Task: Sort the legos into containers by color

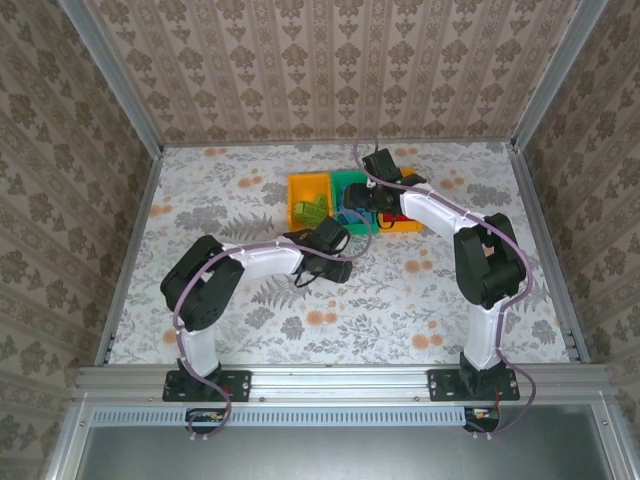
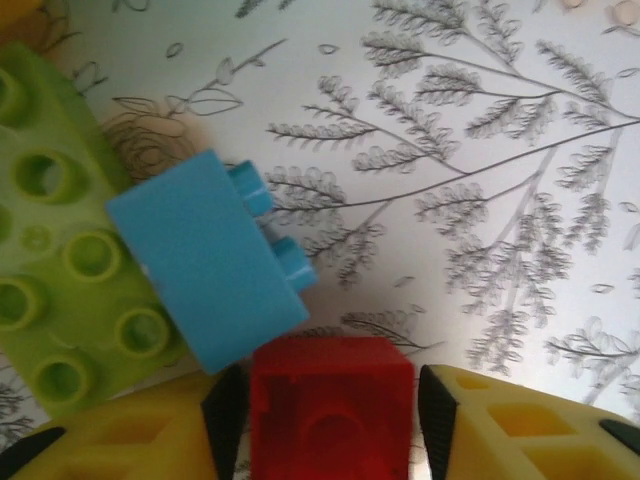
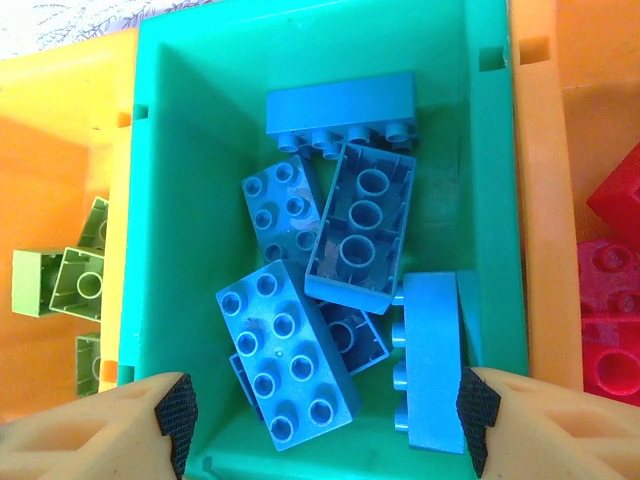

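One red brick (image 2: pixel 330 400) is sitting on the table (image 2: pixel 480 200), with the left gripper (image 2: pixel 330 425) closing on it from both sides. One blue brick (image 2: pixel 205 260) and one lime green brick (image 2: pixel 60 280) are lying just beside it, touching each other. The right gripper (image 3: pixel 325 420) is hovering, spread and empty, over the green bin (image 3: pixel 160 150), which is holding six blue bricks (image 3: pixel 285 355). The left orange bin (image 3: pixel 60 150) is showing three lime bricks (image 3: pixel 85 285), and the right orange bin (image 3: pixel 545 200) three red bricks (image 3: pixel 610 320).

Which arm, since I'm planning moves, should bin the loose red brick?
Left: the left claw is closing on the red brick; the right claw hangs open over the green bin of blue bricks.
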